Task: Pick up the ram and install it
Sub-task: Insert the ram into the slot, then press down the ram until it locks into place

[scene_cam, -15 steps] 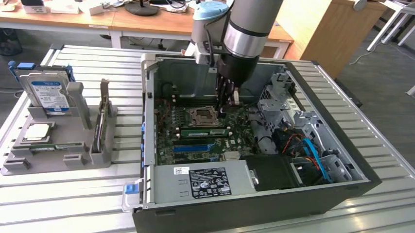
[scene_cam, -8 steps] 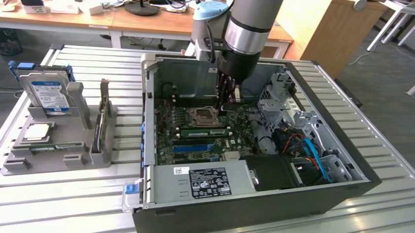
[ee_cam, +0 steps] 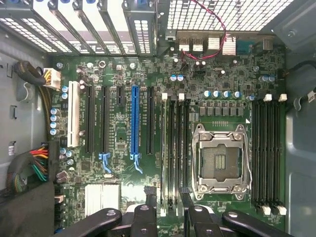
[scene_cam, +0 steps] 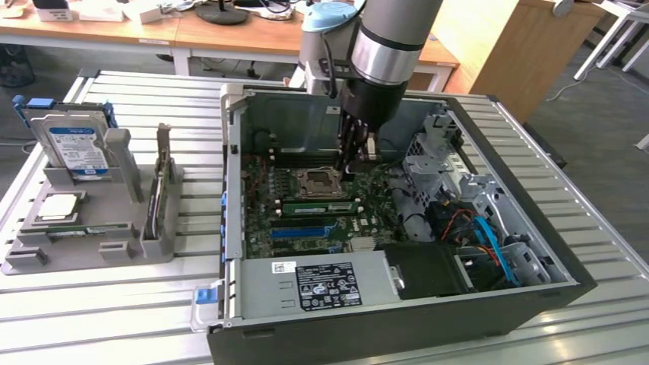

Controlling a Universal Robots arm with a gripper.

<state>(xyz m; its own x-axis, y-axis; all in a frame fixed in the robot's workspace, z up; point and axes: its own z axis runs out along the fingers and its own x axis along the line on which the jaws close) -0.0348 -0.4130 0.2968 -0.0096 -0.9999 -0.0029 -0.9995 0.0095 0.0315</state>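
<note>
The ram (scene_cam: 321,206), a slim green stick with dark chips, stands upright in a memory slot on the near side of the empty CPU socket (scene_cam: 316,182). The socket sits on the motherboard of the open computer case (scene_cam: 235,190). My gripper (scene_cam: 352,169) hangs inside the case just above that area, open and holding nothing. In the wrist view the gripper (ee_cam: 168,198) is only partly open. Its dark fingers (ee_cam: 149,200) straddle the bank of memory slots (ee_cam: 174,148) beside the CPU socket (ee_cam: 217,160). I cannot tell from the frames whether the fingers touch the ram.
On the exterior view's left a grey holder (scene_cam: 61,258) carries a hard drive (scene_cam: 73,148), a CPU (scene_cam: 59,205) and an upright expansion card (scene_cam: 159,190). The case walls, a drive cage (scene_cam: 436,156), blue cables (scene_cam: 487,236) and the power supply (scene_cam: 324,285) crowd the arm.
</note>
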